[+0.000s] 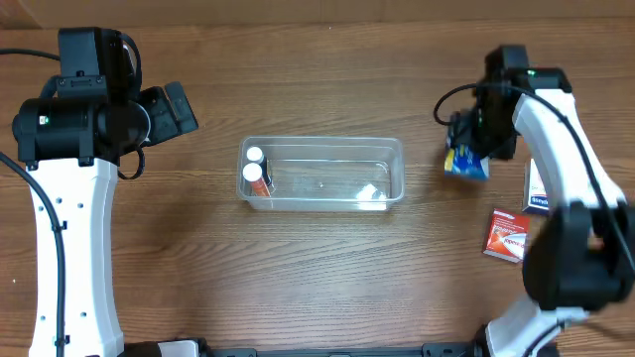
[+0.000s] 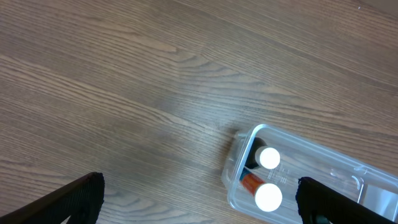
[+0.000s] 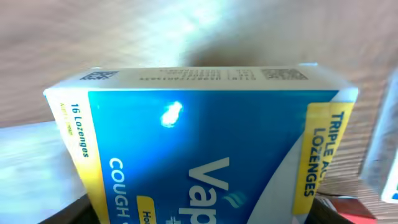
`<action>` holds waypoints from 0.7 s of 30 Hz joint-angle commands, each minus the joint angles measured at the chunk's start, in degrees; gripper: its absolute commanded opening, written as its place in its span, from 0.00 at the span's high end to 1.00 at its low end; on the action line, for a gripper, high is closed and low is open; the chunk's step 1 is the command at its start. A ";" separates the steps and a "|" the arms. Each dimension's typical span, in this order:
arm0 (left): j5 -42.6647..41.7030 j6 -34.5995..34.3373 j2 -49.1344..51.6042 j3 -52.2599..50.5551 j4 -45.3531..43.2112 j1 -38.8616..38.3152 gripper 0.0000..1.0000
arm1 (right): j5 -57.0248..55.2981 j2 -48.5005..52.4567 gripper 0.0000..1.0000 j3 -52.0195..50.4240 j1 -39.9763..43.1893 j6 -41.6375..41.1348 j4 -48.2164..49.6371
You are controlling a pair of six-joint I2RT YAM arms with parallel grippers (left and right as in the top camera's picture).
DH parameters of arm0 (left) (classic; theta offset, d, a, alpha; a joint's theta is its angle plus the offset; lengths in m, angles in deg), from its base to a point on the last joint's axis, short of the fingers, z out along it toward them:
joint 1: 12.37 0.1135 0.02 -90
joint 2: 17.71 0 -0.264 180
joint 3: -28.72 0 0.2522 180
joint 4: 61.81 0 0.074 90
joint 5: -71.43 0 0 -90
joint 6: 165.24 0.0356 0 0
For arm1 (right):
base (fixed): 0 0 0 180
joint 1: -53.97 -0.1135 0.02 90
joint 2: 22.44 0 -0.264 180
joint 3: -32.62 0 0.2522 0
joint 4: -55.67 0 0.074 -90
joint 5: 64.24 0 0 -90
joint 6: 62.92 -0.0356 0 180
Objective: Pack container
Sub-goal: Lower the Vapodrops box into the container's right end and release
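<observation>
The left gripper (image 1: 177, 109) is hovering above the brown wood-grain worktop (image 1: 317, 288), well to the left of the bin, with its jaws spread wide and holding nothing. Near the middle of the worktop the clear plastic rectangular container (image 1: 327, 140) with rounded corners and a rim is sitting flat, its open top facing up and its long axis running left to right. Its walls are transparent, so the wood is showing through them. At its left end two small white-capped bottles (image 1: 255, 155) are standing upright, just beside each other. The nearer one is showing an orange body in the left wrist view, and the rest of the floor is looking mostly bare. To the right, apart from the container, the right gripper (image 1: 468, 149) is pinching a blue and yellow cardboard lozenge box (image 1: 466, 162) between its jaws. Farther right, a white and blue box (image 1: 537, 195) and a small red box (image 1: 508, 236) are lying on the worktop.
</observation>
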 commanded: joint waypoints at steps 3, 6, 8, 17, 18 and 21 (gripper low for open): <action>-0.66 -0.35 0.17 0.33 -0.07 0.02 0.00 | -0.81 -13.94 0.32 2.64 -11.65 -4.83 0.13; -0.66 -0.35 0.17 0.33 -0.02 0.02 0.00 | -0.85 -13.57 0.32 2.38 -18.73 -6.73 -0.07; -0.66 -0.35 0.17 0.33 -0.04 0.02 0.00 | -1.46 -11.69 0.31 2.34 -22.29 -9.75 0.35; -0.61 -0.33 0.17 0.33 0.37 0.04 0.00 | -1.46 0.90 0.31 1.84 -26.12 -14.01 0.26; -0.61 -0.31 0.17 0.33 0.37 0.04 0.00 | -1.44 1.92 0.30 1.64 -26.12 -14.01 0.31; -0.59 0.09 0.17 0.33 0.39 0.04 0.00 | -1.46 4.15 0.30 1.60 -26.12 -14.01 0.17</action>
